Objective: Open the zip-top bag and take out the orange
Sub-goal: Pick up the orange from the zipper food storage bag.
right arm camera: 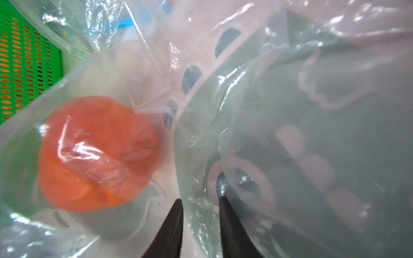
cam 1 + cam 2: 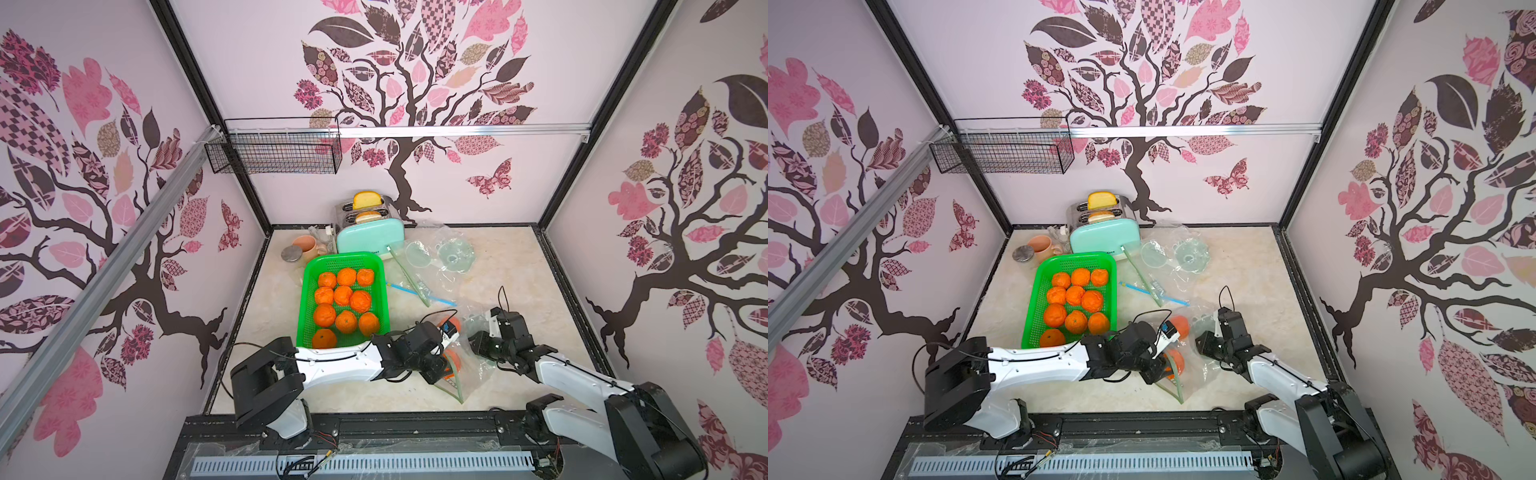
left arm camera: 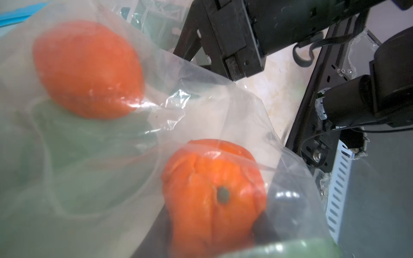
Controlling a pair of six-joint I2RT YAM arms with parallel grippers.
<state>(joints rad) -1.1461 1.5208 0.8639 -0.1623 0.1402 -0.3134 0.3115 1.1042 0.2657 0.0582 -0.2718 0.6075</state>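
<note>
Left gripper (image 2: 449, 362) clamped on orange (image 3: 212, 189) inside bag (image 2: 476, 374), at 4 o'clock of basket (image 2: 308, 274); second orange (image 3: 87, 69) close by. Right gripper (image 1: 199, 201) jaws apart, bag film between. Toaster (image 2: 370, 243) label and bag print unreadable.

No readable text anywhere.
- Mint toaster (image 2: 370, 239), far edge of the tabletop: small dark print low on its front side, visible in both top views, too small to read.
- Flat clear bag with blue strip (image 2: 422, 291), mid tabletop: faint print, illegible.
- Zip-top bag (image 1: 223, 93) in the right wrist view: white printed outlines, shapes only, no letters.
- No numbers, brands or signs legible on the arms or walls.
</note>
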